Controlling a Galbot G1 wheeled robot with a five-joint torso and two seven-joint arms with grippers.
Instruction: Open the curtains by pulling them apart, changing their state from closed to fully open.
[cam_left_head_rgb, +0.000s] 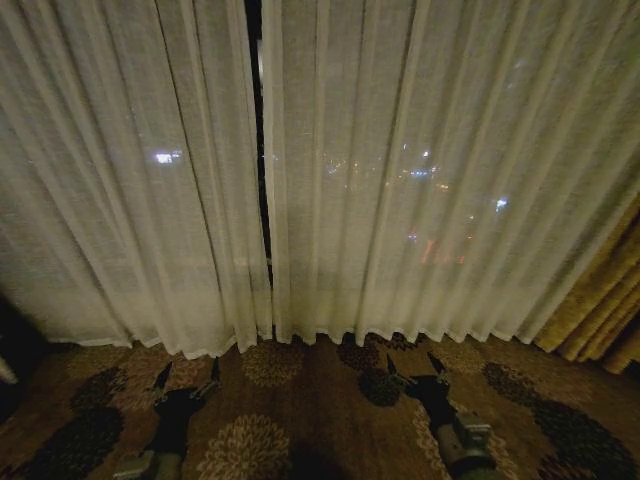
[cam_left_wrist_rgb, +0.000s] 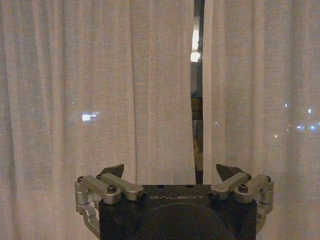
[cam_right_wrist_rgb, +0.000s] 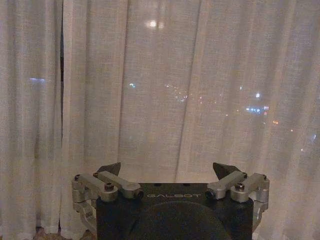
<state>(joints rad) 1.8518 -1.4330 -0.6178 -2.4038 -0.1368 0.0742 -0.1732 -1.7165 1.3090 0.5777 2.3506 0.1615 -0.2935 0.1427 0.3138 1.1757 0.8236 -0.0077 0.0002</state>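
Note:
Two sheer off-white curtains hang to the floor, the left panel (cam_left_head_rgb: 130, 180) and the right panel (cam_left_head_rgb: 420, 170), with a narrow dark gap between them near the middle. City lights glow through the fabric. My left gripper (cam_left_head_rgb: 187, 378) hovers low over the carpet in front of the left panel, open and empty. My right gripper (cam_left_head_rgb: 410, 367) is low in front of the right panel, also open. In the left wrist view the open gripper (cam_left_wrist_rgb: 170, 171) faces the left panel (cam_left_wrist_rgb: 100, 100) close to the gap. In the right wrist view the open gripper (cam_right_wrist_rgb: 167, 169) faces the right panel (cam_right_wrist_rgb: 200, 90).
A thick golden-brown drape (cam_left_head_rgb: 600, 300) hangs at the far right. Patterned brown carpet (cam_left_head_rgb: 300, 410) covers the floor between me and the curtain hems. A dark window frame (cam_left_wrist_rgb: 198, 115) shows through the gap.

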